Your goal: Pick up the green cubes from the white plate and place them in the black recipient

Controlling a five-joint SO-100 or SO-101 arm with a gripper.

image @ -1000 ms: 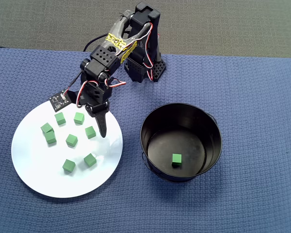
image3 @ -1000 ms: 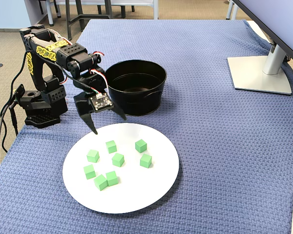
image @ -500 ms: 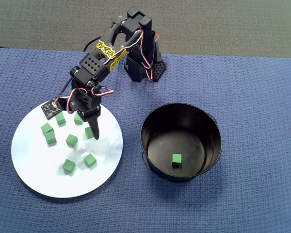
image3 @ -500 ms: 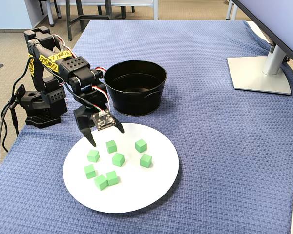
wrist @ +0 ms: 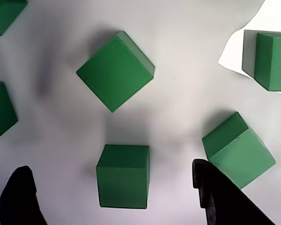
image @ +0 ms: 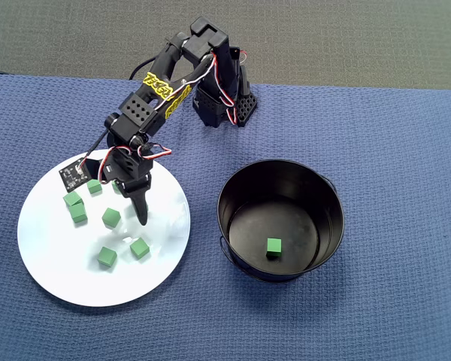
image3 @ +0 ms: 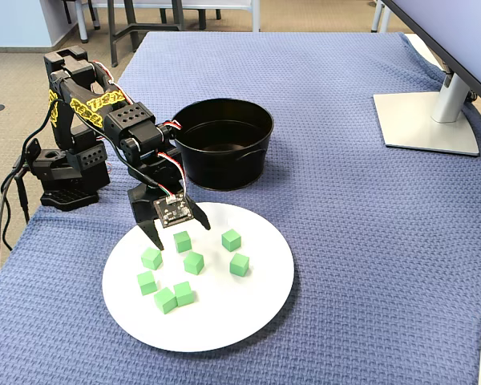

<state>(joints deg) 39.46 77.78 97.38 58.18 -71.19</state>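
eight green cubes sit on the white plate in the fixed view, and one more lies on the floor of the black pot in the overhead view. my gripper hangs low over the near-arm side of the plate with its jaws spread wide and nothing between them.

what matters for my next move: in the wrist view one cube lies squarely in the gap between the two dark fingertips, its faces roughly parallel to them, so i judge a straight drop and close should take it. a second cube sits just beside the right-hand fingertip there, turned at an angle, and could get nudged. the pot stands to the right of the plate in the overhead view, well apart from the gripper.
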